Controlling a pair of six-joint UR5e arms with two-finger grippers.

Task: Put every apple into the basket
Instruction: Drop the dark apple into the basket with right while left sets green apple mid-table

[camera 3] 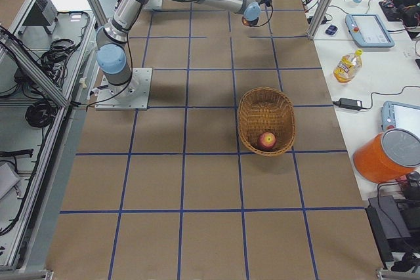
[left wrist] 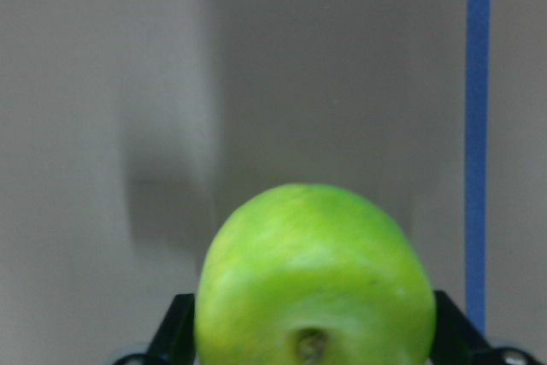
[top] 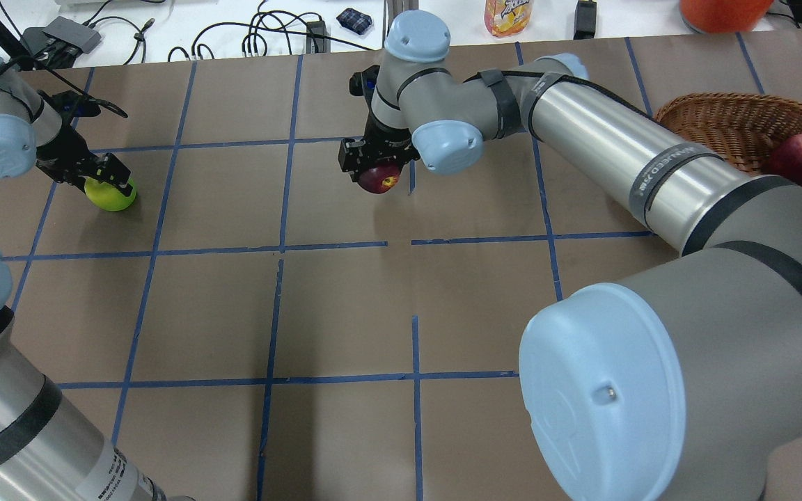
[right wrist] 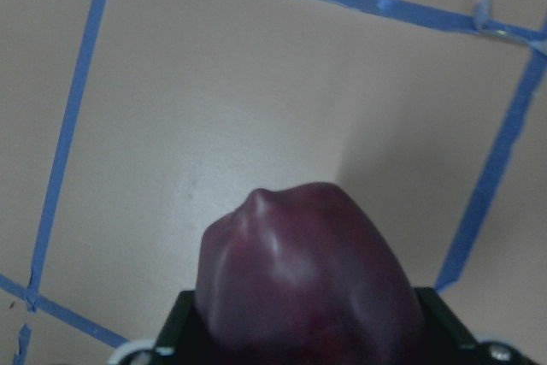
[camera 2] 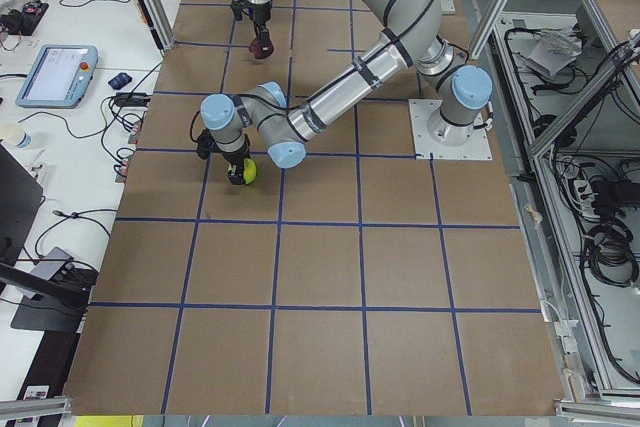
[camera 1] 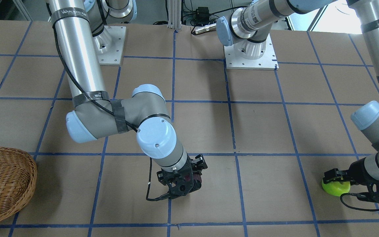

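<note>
Carrying duty falls to the right pincer, clamped on the maroon apple over the middle of the far side of the surface; black fingers hug both flanks in the wrist view. Whether the fruit is clear of the surface, I can't tell.

The basket lies well apart, off to the robot's right, with the red apple sitting inside. Its oval runs left to right, so one narrow end faces this pincer. That's the line for the coming move, I'd say: a straight sweep rightward, with this arm much the nearer.

Over at the far left, the left pincer is just closing on the green apple, fingers still open to both sides and one dimple facing the wrist camera. It's the farthest fruit from the basket. Both apples are near-round, with no long axis to speak of.
</note>
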